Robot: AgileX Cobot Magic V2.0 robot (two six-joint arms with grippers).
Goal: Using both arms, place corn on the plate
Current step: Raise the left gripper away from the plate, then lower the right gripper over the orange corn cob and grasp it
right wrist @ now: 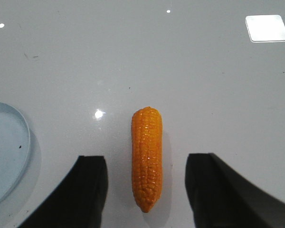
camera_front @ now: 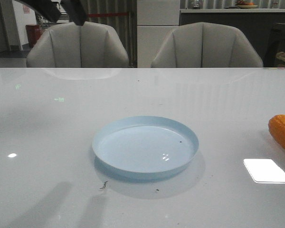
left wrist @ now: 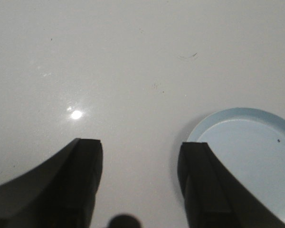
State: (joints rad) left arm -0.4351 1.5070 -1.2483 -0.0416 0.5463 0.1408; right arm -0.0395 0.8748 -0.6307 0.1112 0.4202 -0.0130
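Observation:
The pale blue plate (camera_front: 133, 164) sits empty at the middle of the white table. The orange corn (camera_front: 283, 132) lies flat near the table's right side, partly cut off in the front view. In the right wrist view my right gripper (right wrist: 146, 161) is open above the table. The corn (right wrist: 146, 137) lies lengthwise between its fingers without touching them, tapered end toward the wrist, with the plate's edge (right wrist: 19, 161) off to one side. My left gripper (left wrist: 141, 154) is open and empty over bare table beside the plate (left wrist: 256, 156). It shows as dark shapes high at the far left (camera_front: 61, 10).
Two grey chairs (camera_front: 78, 45) (camera_front: 206, 45) stand behind the table's far edge. A bright rectangular light reflection (camera_front: 266, 170) lies on the tabletop in front of the corn. A small dark scrap (camera_front: 103, 185) lies just in front of the plate.

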